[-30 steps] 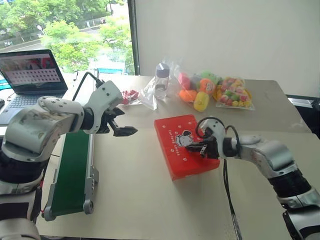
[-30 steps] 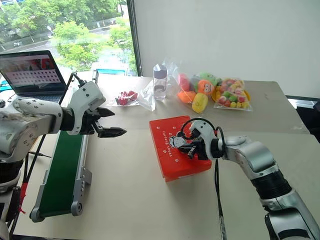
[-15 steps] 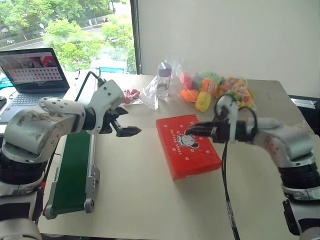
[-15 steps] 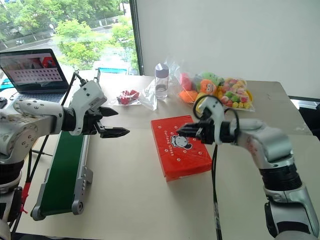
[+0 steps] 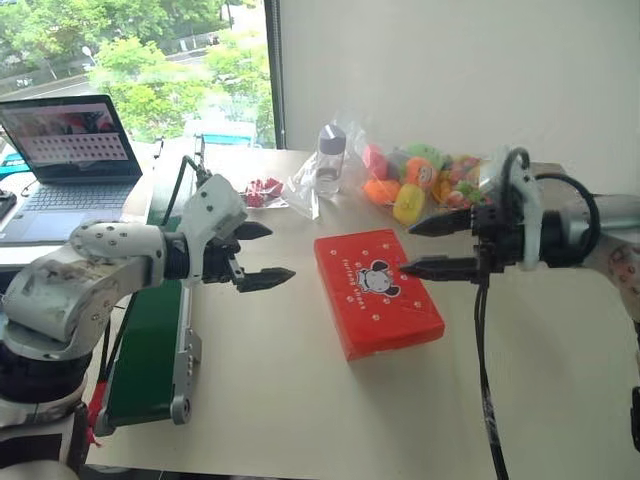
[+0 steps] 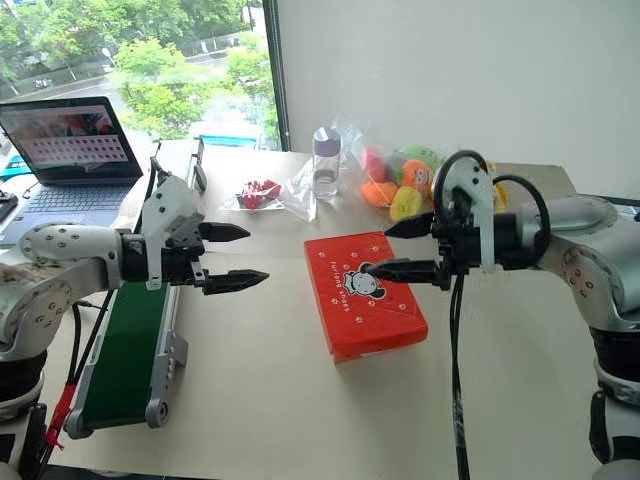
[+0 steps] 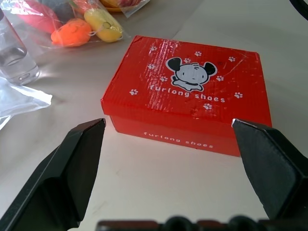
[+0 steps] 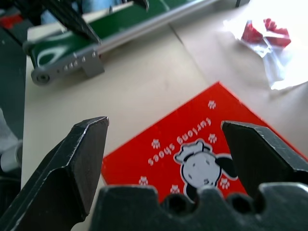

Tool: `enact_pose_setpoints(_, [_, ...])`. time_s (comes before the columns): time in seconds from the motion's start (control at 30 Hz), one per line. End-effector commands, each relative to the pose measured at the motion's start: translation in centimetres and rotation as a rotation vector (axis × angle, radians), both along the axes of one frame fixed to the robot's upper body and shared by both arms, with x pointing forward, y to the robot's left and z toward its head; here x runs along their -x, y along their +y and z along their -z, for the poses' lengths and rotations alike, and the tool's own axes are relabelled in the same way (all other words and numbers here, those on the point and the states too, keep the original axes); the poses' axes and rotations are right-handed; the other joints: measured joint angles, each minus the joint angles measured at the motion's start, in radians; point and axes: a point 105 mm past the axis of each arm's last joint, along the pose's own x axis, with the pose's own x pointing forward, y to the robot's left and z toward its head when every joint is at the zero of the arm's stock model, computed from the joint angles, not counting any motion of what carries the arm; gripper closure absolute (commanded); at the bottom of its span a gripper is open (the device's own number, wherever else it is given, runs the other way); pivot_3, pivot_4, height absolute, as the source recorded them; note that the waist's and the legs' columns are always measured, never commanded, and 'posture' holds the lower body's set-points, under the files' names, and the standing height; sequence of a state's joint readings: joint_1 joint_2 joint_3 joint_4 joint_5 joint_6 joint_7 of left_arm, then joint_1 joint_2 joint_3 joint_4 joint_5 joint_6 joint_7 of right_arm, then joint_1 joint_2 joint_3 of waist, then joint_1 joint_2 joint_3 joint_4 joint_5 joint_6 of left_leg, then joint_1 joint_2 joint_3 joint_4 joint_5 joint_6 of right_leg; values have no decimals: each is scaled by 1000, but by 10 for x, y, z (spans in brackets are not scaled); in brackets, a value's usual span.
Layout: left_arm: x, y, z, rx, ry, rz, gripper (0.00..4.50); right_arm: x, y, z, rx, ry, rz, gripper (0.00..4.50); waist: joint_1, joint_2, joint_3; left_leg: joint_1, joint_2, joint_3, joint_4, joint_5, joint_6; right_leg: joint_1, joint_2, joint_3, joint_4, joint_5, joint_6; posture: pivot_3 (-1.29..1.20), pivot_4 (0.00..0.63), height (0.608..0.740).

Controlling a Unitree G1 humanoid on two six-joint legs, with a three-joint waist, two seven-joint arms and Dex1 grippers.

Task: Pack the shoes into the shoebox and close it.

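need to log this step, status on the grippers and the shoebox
Left gripper open, empty, left of box. Right gripper open, empty, above it. Shoebox closed, lid flat, on table. Nothing in the way.

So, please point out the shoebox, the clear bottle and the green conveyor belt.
shoebox [image 5: 378, 290]: left eye view, middle of the closed red lid.
clear bottle [image 5: 326, 165]: left eye view, middle of its body.
green conveyor belt [image 6: 125, 350]: right eye view, bare green belt surface.
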State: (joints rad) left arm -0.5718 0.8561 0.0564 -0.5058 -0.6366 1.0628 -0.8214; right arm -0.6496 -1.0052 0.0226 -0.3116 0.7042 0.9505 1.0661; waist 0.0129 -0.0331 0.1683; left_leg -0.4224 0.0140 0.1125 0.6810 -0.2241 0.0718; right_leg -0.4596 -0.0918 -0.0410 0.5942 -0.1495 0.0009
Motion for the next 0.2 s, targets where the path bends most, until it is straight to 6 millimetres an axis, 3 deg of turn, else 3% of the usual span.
enact_pose_setpoints(0.03, [3,1,-8,9,-55,-15,0,-12,-6,-8,35,-134,53,50,-1,0,0,0,0,0,0,0,0,0,0,0,0,0,0,0,150,740])
enact_pose_setpoints(0.2, [-11,4,-11,61,-73,-119,0,-23,-11,-6,42,-182,100,50,-1,0,0,0,0,0,0,1,1,0,1,0,1,0,0,0,150,740])
